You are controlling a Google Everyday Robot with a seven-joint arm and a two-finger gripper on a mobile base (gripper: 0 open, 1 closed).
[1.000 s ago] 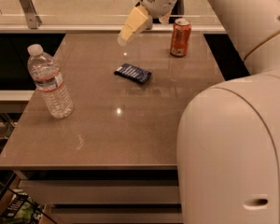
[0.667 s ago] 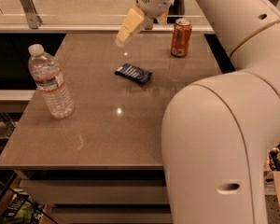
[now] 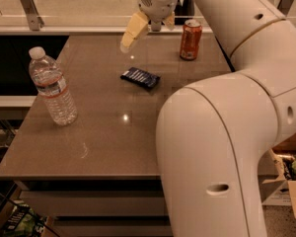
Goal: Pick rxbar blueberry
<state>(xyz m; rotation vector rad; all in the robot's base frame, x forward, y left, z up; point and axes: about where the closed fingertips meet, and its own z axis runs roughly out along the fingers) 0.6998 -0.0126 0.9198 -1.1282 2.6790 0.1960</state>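
Note:
The rxbar blueberry (image 3: 140,77) is a small flat bar in a dark navy wrapper with white lettering, lying flat near the middle of the brown table (image 3: 108,147). My gripper (image 3: 151,27) hangs above the table's far edge, behind the bar and a little above it, apart from it. Its cream fingers (image 3: 133,31) are spread open and hold nothing. My large white arm fills the right side of the view and hides the table's right part.
An orange soda can (image 3: 191,39) stands upright at the far right of the table, right of the gripper. A clear plastic water bottle (image 3: 53,88) stands at the left side. A railing runs behind the table. Boxes lie on the floor at the lower right.
My arm has swung further into view and covers more of the right side. The gripper has shifted slightly left above the far edge. The bar, can and bottle have not moved.

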